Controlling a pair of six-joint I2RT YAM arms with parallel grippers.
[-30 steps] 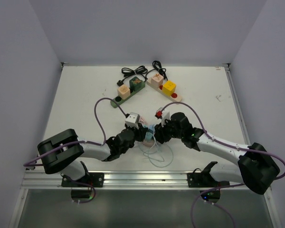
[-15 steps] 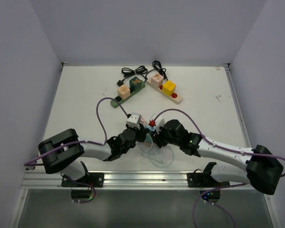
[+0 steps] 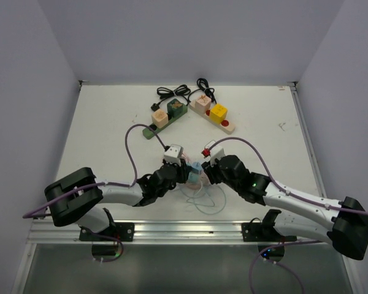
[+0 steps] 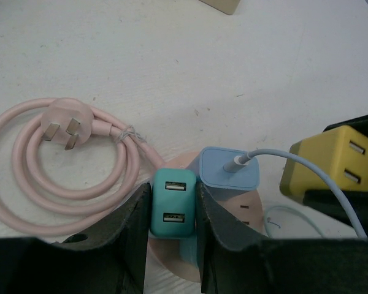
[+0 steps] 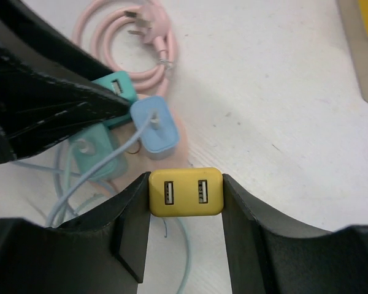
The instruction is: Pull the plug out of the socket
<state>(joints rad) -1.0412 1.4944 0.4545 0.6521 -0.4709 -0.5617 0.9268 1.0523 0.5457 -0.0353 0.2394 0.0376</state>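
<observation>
Here the left gripper (image 4: 173, 214) clamps the teal plug (image 4: 173, 199) on the pink socket (image 4: 246, 211); the right gripper (image 5: 185, 202) pinches the yellow plug (image 5: 185, 190) beside it.

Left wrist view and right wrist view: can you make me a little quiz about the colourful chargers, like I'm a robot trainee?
1. True or false: the left tool is shut on the teal two-port plastic USB charger.
2. How many USB ports show on the yellow square plastic charger that the right tool grips?
3. Which charger has the pale blue cable plugged into it? A) teal B) the light-blue plastic charger C) yellow

Key: 1 true; 2 two; 3 B.
</observation>
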